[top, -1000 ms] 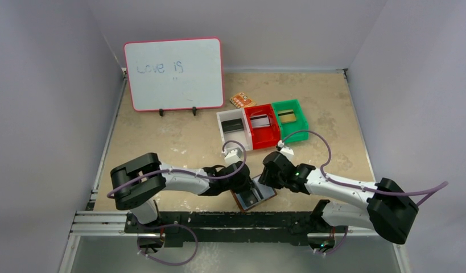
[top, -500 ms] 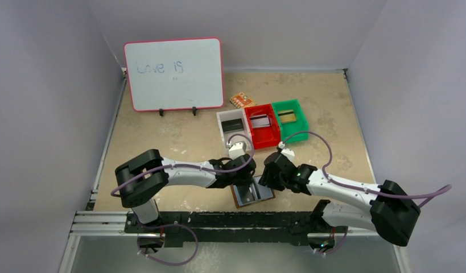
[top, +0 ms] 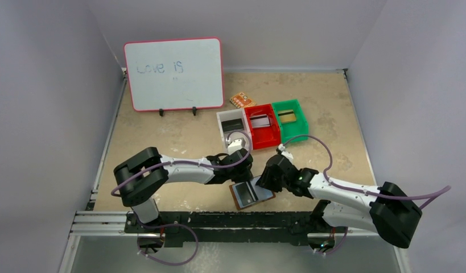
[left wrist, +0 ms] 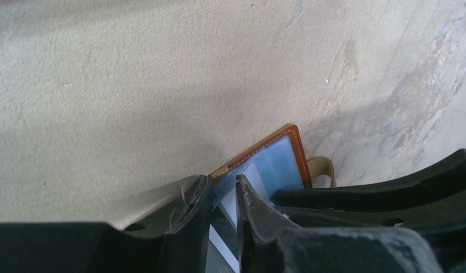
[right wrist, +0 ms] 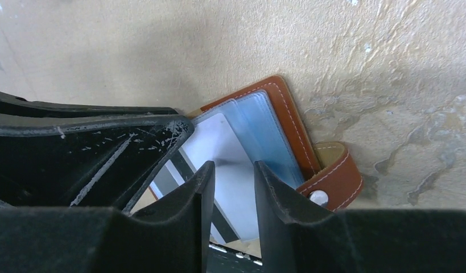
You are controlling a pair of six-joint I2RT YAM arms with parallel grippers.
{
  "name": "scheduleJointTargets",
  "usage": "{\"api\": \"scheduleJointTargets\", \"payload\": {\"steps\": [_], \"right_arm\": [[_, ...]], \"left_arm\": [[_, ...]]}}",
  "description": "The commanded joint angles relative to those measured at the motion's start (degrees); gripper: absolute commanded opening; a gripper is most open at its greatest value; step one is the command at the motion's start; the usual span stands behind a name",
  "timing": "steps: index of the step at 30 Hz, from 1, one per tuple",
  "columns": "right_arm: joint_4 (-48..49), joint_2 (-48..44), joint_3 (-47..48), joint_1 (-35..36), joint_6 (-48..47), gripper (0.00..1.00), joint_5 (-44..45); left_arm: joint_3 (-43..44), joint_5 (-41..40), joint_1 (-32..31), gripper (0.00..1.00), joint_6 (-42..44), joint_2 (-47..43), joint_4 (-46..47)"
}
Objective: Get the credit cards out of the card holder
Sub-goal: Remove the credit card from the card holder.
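- Your card holder (top: pixel 252 194) lies open on the table (top: pixel 162 142), well nearer the arm bases than the red bin (top: pixel 266 142).
- A silvery-grey card (right wrist: pixel 225 153) shows among its pale pockets, with the snap tab (right wrist: pixel 333 182) beside them.
- Your right gripper (right wrist: pixel 233 168) hangs over that card with its fingers apart, not clamped on it.
- Your left gripper (left wrist: pixel 222 182) has its fingers nearly together over a pocket edge; you cannot tell whether they pinch it.
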Motion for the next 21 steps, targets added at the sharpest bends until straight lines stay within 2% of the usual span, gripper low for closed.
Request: {"api": "scheduleJointTargets", "payload": {"steps": [1, 3, 11, 13, 18, 21], "right_arm": [[-1.67, -0.21, -3.98, 0.42, 2.97, 0.35, -1.59], [-1.44, -0.76, -4.68, 0.44, 3.31, 0.35, -1.64], [0.87, 0.00, -6.35, 0.48, 3.67, 0.34, -2.74], [0.78, -0.03, -6.45, 0.42, 3.72, 0.34, -2.78], [0.83, -0.85, -6.89, 0.47, 3.98, 0.34, -2.70], [0.46, -1.05, -6.98, 0.43, 4.03, 0.34, -2.65]], "left_arm": [[-1.41, 0.95, -0.14, 0.24, -1.35, -4.91, 1.12], [-1.53, 0.07, -0.05, 0.27, -1.57, -6.10, -0.43], [-2.66, 4.11, -0.11, 0.27, -2.97, -7.55, 0.26], [-2.58, 3.35, -0.05, 0.28, -3.60, -8.82, -2.00], [-8.25, -3.11, -0.11, 0.34, -11.44, -15.21, -3.42], [-11.91, -2.06, -0.14, 0.36, -14.55, -16.86, 1.04]]}}
